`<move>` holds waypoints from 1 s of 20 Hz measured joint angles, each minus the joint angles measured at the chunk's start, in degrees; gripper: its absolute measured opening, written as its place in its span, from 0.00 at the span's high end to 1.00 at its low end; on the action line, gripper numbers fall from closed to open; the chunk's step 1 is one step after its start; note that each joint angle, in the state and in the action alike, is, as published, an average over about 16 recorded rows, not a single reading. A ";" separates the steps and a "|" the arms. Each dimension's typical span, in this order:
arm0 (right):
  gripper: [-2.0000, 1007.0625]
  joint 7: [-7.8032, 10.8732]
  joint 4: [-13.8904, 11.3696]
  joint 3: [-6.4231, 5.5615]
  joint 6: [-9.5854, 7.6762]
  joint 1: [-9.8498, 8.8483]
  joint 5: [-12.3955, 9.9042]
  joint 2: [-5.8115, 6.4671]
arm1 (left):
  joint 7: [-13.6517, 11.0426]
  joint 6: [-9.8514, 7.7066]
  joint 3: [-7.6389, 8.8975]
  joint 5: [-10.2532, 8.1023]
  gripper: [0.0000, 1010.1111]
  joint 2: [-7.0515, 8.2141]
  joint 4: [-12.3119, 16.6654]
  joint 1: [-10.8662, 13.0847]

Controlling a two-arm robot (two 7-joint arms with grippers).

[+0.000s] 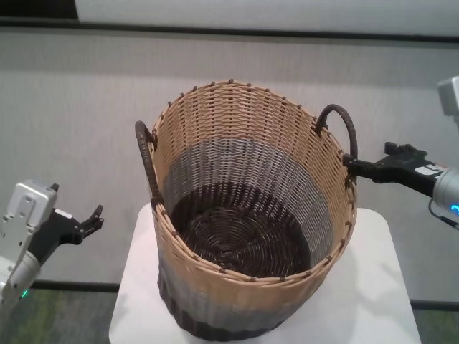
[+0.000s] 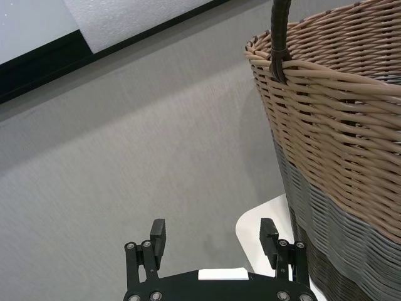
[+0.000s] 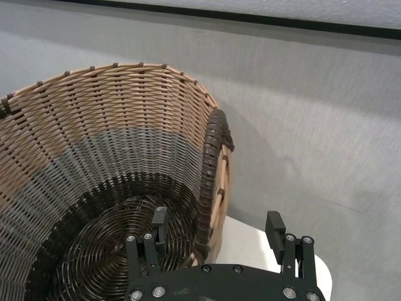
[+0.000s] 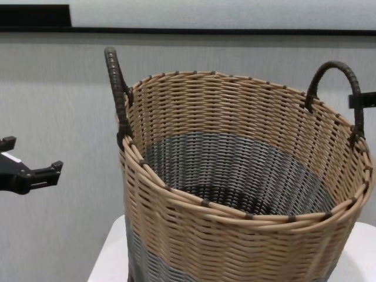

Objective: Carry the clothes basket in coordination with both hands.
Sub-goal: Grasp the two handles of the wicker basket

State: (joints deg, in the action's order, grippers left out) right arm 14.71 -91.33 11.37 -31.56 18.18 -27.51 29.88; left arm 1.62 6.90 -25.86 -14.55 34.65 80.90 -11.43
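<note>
Clothes basket [image 1: 251, 236] upright on white table [image 1: 380, 287], grey wall [image 1: 72, 107] behind.

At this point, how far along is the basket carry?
Early. The basket sits on the white stand, unlifted. The right gripper has reached the right handle, jaws open around it. The left gripper is open, apart from the left handle. Gripping and lifting remain.

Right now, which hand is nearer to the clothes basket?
The right. The right hand is open at the right loop handle, straddling it at the clothes basket rim. The left hand is open, low and clearly apart on the basket's left.
</note>
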 joint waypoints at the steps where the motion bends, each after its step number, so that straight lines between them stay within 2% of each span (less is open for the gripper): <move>1: 0.01 0.02 0.41 0.36 0.07 0.47 0.17 -0.17 | 0.00 0.00 0.00 0.00 0.01 0.00 0.00 0.00; 13: 0.01 1.27 7.27 5.31 2.16 7.16 3.94 -3.00 | 0.00 0.00 0.00 0.00 0.01 0.00 0.00 0.00; 20: 0.01 1.72 10.00 6.28 3.53 9.12 5.79 -4.37 | 0.00 0.00 0.00 0.00 0.01 0.00 0.00 0.00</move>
State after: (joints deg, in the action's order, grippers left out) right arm 16.43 -81.33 17.66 -28.04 27.29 -21.72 25.51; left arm 1.62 6.90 -25.86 -14.55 34.65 80.90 -11.43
